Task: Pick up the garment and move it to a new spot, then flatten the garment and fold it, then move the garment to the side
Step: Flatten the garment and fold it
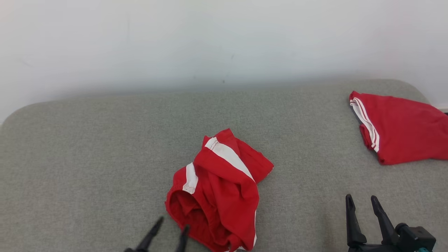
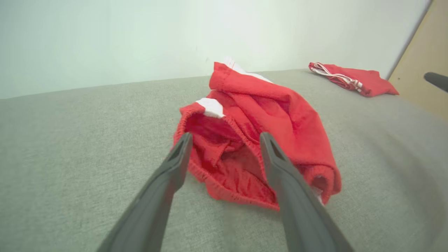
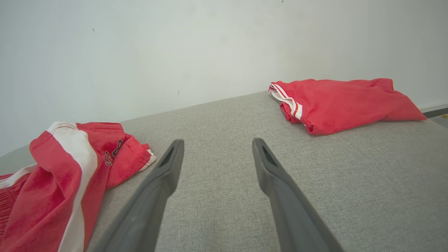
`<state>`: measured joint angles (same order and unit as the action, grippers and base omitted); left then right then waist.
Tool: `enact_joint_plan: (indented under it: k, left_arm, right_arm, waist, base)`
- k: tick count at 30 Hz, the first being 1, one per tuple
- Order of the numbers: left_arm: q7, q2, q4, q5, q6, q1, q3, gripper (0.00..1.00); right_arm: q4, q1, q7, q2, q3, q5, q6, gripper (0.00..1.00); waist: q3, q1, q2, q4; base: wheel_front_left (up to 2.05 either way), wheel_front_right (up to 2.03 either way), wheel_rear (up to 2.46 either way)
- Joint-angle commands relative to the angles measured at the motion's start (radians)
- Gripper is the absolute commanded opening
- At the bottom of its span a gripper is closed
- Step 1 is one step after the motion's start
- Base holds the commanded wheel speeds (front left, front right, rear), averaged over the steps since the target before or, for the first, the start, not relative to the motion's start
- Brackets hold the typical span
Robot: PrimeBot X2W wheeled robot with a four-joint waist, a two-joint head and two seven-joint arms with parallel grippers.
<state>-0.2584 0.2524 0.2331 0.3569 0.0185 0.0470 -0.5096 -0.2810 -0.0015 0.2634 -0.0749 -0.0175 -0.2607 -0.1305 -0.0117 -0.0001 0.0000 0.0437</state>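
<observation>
Crumpled garment [image 1: 218,196], just beyond left end effector [image 1: 174,223]

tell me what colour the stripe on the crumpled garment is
White, on red fabric: the crumpled garment shows its stripe best in the head view.

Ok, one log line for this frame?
stage: before pickup | crumpled red shorts: centre, not held | left hand: open, at their near edge | right hand: open, apart | folded red garment: far right
</observation>
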Motion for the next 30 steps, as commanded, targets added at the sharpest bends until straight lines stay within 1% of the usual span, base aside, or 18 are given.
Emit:
enact_joint_plan:
  k: [1, 4, 8, 11, 13, 15, 16, 21, 25, 30]
  left_arm:
    - [-0.005, 0.012, -0.026, 0.011, -0.011, -0.017, 0.020, 1.00]
    - [-0.006, 0.047, -0.089, 0.022, -0.052, -0.046, 0.085, 1.00]
    - [-0.006, 0.062, -0.162, 0.033, -0.092, -0.081, 0.190, 1.00]
    - [-0.006, 0.054, -0.216, 0.014, -0.102, -0.117, 0.273, 1.00]
    - [-0.007, 0.034, -0.243, 0.001, -0.103, -0.145, 0.316, 1.00]
    - [-0.007, 0.023, -0.252, -0.014, -0.097, -0.172, 0.357, 1.00]
    - [-0.007, 0.002, -0.250, -0.024, -0.086, -0.192, 0.386, 1.00]
    - [-0.007, -0.041, -0.236, -0.057, -0.042, -0.210, 0.428, 1.00]
    - [-0.007, -0.069, -0.223, -0.087, -0.007, -0.186, 0.444, 1.00]
    - [-0.007, -0.104, -0.204, -0.110, 0.027, -0.163, 0.462, 1.00]
  right_arm:
    - [0.000, 0.004, 0.001, 0.001, -0.001, 0.004, 0.000, 1.00]
    - [0.001, 0.007, 0.001, -0.001, 0.001, 0.005, 0.000, 1.00]
    - [0.003, 0.013, 0.001, -0.012, -0.001, 0.004, 0.000, 1.00]
    - [0.006, 0.017, 0.001, -0.020, -0.002, -0.003, 0.000, 1.00]
    - [0.006, 0.022, 0.001, -0.024, 0.000, -0.004, 0.000, 1.00]
    - [0.004, 0.024, 0.001, -0.027, 0.002, -0.005, 0.000, 1.00]
    - [0.001, 0.023, 0.001, -0.032, 0.005, -0.009, 0.000, 1.00]
    - [-0.010, -0.011, 0.001, -0.061, 0.057, -0.017, 0.000, 1.00]
    - [-0.033, -0.090, -0.008, -0.104, 0.168, -0.022, 0.000, 1.00]
    - [-0.095, -0.258, -0.063, -0.145, 0.339, -0.041, 0.000, 1.00]
  waist:
    - [0.016, 0.0001, 0.0000, -0.015]
    - [0.023, 0.0001, 0.0000, -0.015]
    - [0.030, 0.0001, 0.0000, -0.009]
    - [0.029, 0.0001, 0.0000, -0.004]
    - [0.027, 0.0001, 0.0000, -0.003]
    - [0.025, 0.0001, 0.0000, -0.003]
    - [0.024, 0.0001, 0.0000, -0.006]
    - [0.023, 0.0001, 0.0000, -0.027]
    - [0.020, 0.0001, 0.0000, -0.058]
    - [0.010, 0.0001, 0.0000, -0.107]
  base:
    - [0.00, 0.00, 0.00]
    - [0.00, 0.00, 0.00]
    - [0.00, 0.00, 0.00]
    - [0.00, 0.00, 0.00]
    - [0.00, 0.00, 0.00]
    - [0.00, 0.00, 0.00]
    - [0.00, 0.00, 0.00]
    - [0.00, 0.00, 0.00]
    - [0.00, 0.00, 0.00]
    - [0.00, 0.00, 0.00]
